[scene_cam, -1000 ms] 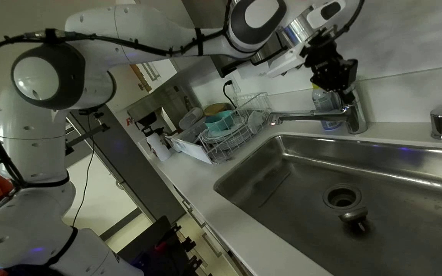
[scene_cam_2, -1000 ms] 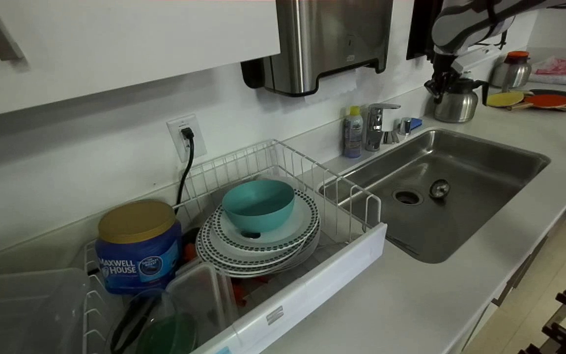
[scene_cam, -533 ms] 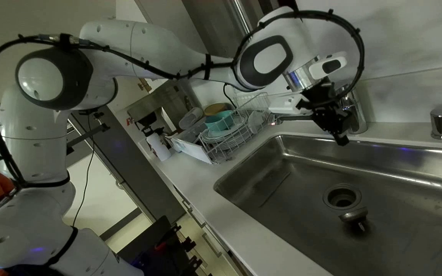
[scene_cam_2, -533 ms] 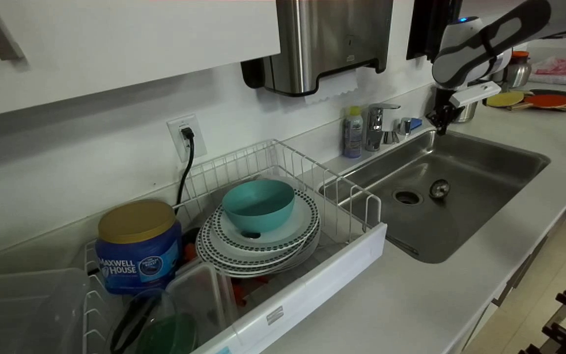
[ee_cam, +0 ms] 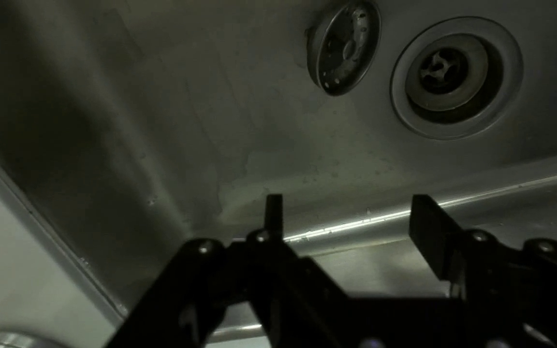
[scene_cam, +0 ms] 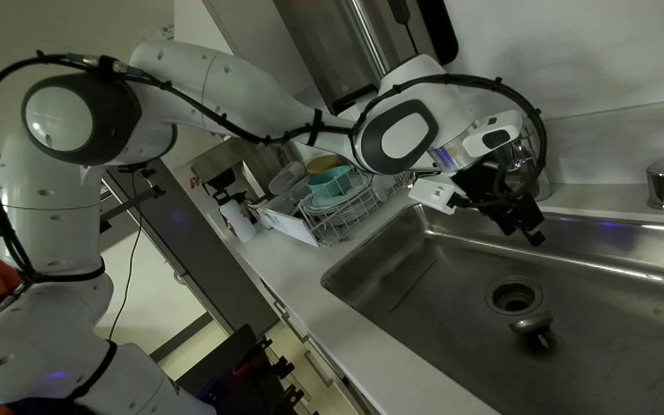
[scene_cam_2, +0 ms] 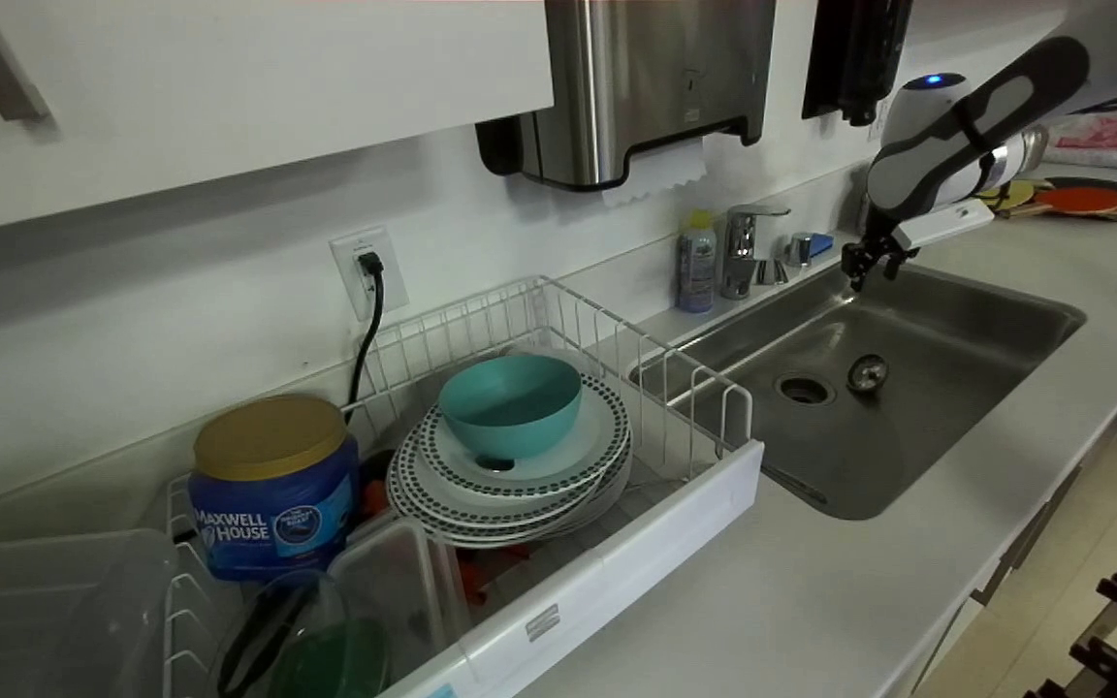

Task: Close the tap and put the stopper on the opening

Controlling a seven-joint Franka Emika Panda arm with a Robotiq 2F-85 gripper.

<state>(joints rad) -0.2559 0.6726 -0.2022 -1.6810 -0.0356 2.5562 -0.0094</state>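
In the floor of a steel sink (scene_cam_2: 869, 456): the opening (ee_cam: 456, 78), a round drain hole with a pale metal ring and a dark centre. Just beside the opening, parted from it by a strip of bare steel: the stopper (ee_cam: 346, 48), round and metal, tipped on its side.

Higher than the opening and off toward the wall (scene_cam_2: 258, 291): a black gripper (ee_cam: 346, 208), with jaws well apart and sink steel in view between them, at the end of a white robot arm (scene_cam: 274, 101).

On the counter (scene_cam_2: 733, 601), on the wall side of the opening, in an exterior view: the tap (scene_cam_2: 738, 254), chrome and upright, with a flat lever on top. On the same side of the opening: a chrome fitting (scene_cam_2: 798, 249) and a spray can (scene_cam_2: 697, 271) with a yellow cap.

Farther from the opening, past one end of the sink, in both exterior views: a white dish rack (scene_cam_2: 636, 554); inside it, a stack of plates (scene_cam_2: 520, 499), a teal bowl (scene_cam_2: 510, 412) on top of them, and a blue coffee tub (scene_cam_2: 272, 499) with a gold lid. High on the wall, well apart from the opening: a steel paper-towel dispenser (scene_cam_2: 651, 87). Farthest from the opening, past the opposite end of the sink: red and yellow paddles (scene_cam_2: 1082, 200) and a red-and-white plastic bag (scene_cam_2: 1116, 136).
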